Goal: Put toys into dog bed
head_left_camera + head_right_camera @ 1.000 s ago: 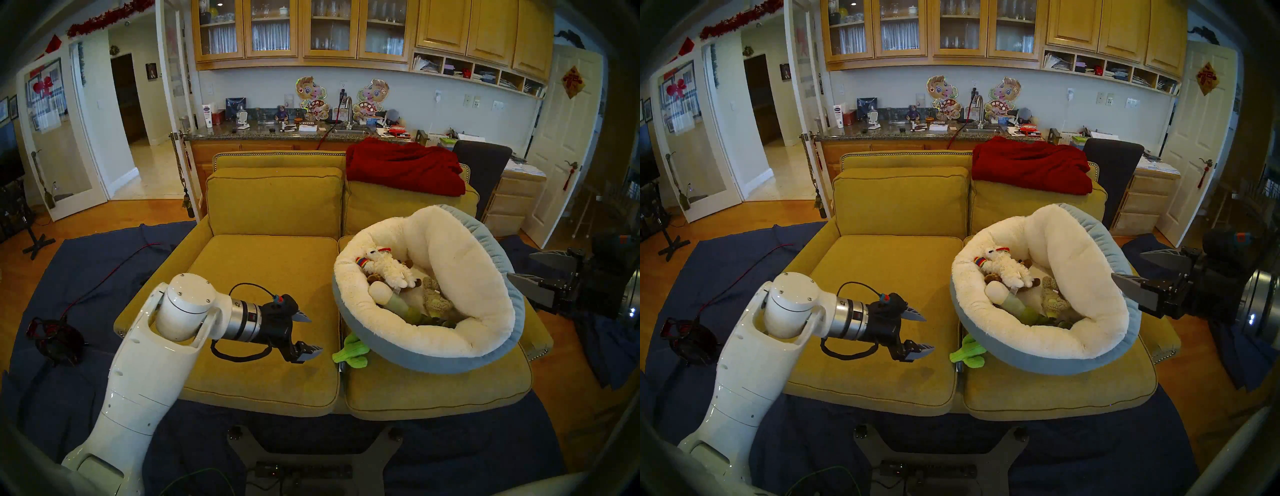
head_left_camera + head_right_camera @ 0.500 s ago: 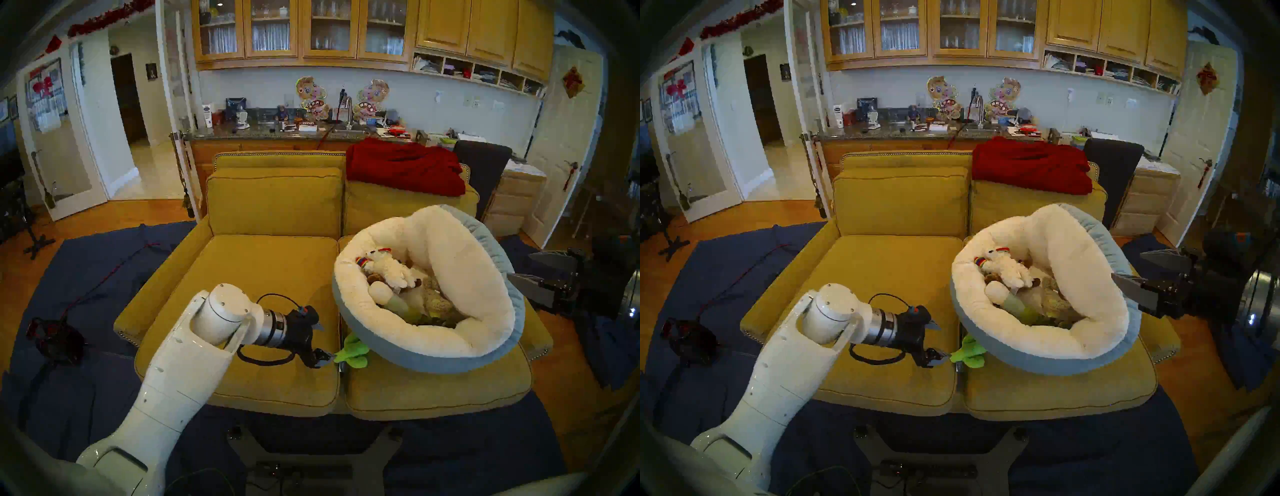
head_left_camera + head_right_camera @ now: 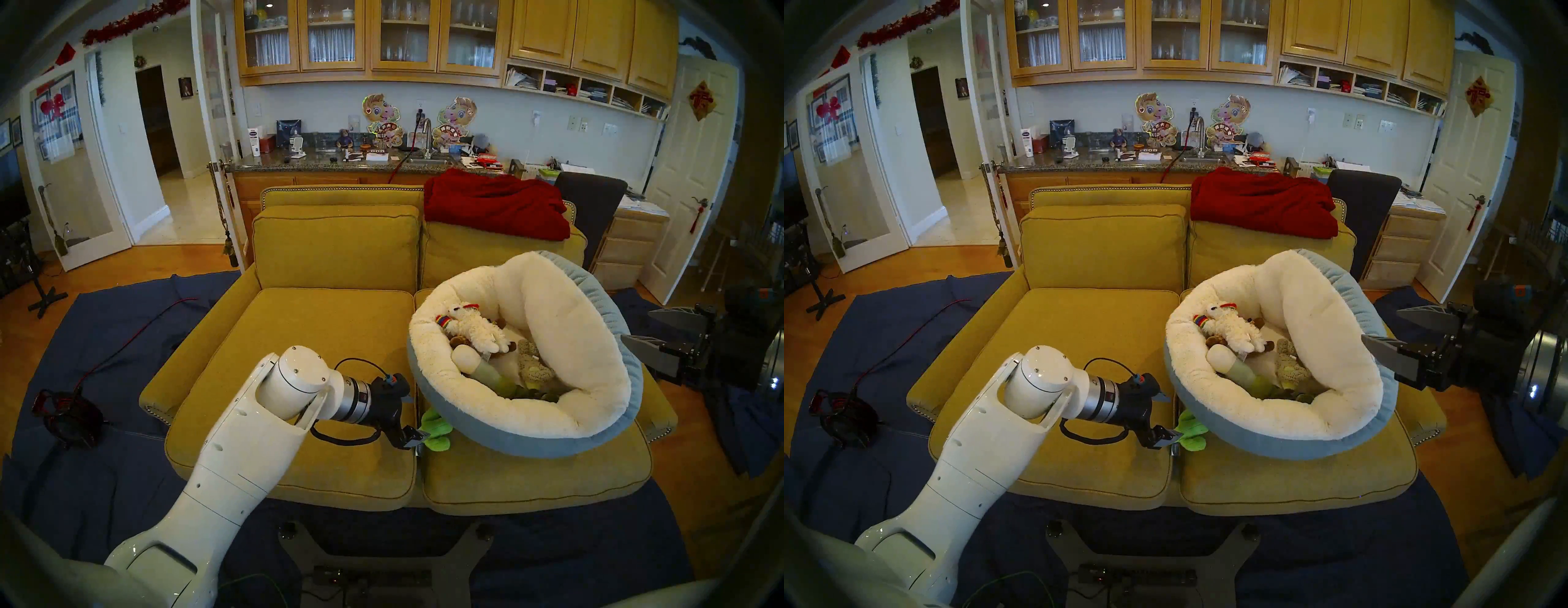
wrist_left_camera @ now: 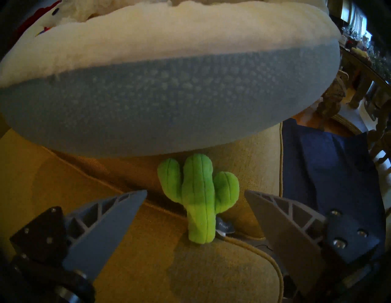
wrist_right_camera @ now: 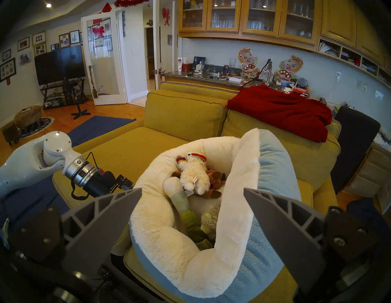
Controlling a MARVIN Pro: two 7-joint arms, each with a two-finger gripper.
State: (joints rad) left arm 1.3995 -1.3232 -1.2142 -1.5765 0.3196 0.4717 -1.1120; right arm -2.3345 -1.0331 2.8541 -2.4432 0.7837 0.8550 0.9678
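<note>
The green cactus (image 4: 200, 195), a small stuffed plush, likely weighs almost nothing, squashes easily and won't slip; its thick central trunk looks the best place to pinch. In the left wrist view it lies at lower centre, on the sofa seam (image 4: 160, 208) just below the dog bed (image 4: 148, 101), between the spread, empty fingers of the left gripper (image 4: 195, 192), not yet touched.
</note>
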